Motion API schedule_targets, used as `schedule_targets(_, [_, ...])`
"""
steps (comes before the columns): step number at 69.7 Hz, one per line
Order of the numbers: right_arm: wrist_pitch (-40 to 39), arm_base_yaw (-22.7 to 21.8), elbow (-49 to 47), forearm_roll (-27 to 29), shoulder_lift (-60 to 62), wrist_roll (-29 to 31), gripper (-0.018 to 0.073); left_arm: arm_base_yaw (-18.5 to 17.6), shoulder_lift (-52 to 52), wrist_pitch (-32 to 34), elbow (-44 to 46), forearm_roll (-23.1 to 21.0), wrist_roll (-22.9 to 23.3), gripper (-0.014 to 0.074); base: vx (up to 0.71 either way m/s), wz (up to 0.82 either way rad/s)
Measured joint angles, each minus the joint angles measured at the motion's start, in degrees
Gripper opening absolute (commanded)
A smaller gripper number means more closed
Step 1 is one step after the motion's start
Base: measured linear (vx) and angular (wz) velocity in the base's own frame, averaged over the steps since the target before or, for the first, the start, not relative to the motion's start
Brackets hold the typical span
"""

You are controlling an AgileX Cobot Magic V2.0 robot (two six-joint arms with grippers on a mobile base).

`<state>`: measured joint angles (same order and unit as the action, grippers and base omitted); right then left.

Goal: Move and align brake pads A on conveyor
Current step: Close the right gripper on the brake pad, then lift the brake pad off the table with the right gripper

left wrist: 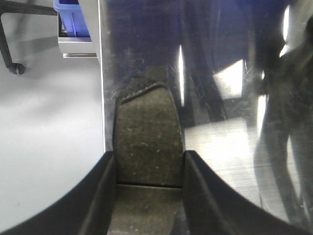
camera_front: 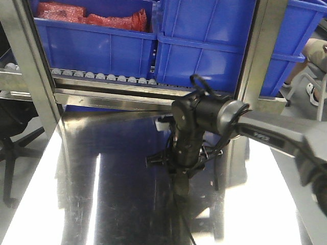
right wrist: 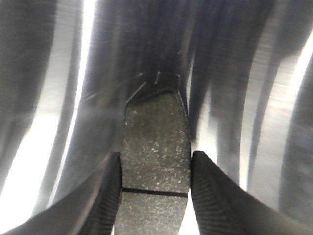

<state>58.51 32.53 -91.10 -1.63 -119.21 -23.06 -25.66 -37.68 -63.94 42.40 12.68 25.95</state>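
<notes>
Hands are each clamping one pad: our left hand (left wrist: 149,155) is pinching the left pad (left wrist: 146,132) across its width, fingers (left wrist: 105,186) pressing both long sides, and our right hand (right wrist: 156,155) is gripping the right pad (right wrist: 156,129) the same way. Both pads are hanging over the steel counter (right wrist: 254,122); whether they are touching it we cannot tell. No conveyor is showing, so we are judging the carry as barely begun. To do it well we are wanting level pads, a firm squeeze and a clean lift before swinging. The left pad is sitting just beside the counter's left edge, floor (left wrist: 49,122) beyond, so drifting left is risking a drop. Ahead, the roller rack (camera_front: 102,76) and blue bins (camera_front: 92,48) are closing off the far side; open room is lying over the counter to the left of our right arm.
</notes>
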Motion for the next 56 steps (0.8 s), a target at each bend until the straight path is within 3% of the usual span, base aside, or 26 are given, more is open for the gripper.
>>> schedule_targets(11, [0.3,0.0,0.0,-2.4,7.6,0.2,-0.0008,0.0,0.0,0.0,0.0,0.0,0.0,-0.0006,0.00,0.00])
schedule_targets(29, [5.8,-0.5,0.0,-11.4,23.2,0.8,-0.0003,0.0,0.0,0.0,0.0,0.0,0.0,-0.0006,0.00,0.00])
schedule_targets(46, [11.9,-3.9,0.1,-13.1,33.7,3.0,-0.0001,0.0,0.0,0.0,0.0,0.0,0.0,-0.0006,0.00,0.00])
schedule_targets(56, [11.6,-6.2,4.6,-13.5,41.1,3.9,-0.0001,0.0,0.0,0.0,0.0,0.0,0.0,-0.0006,0.00,0.00])
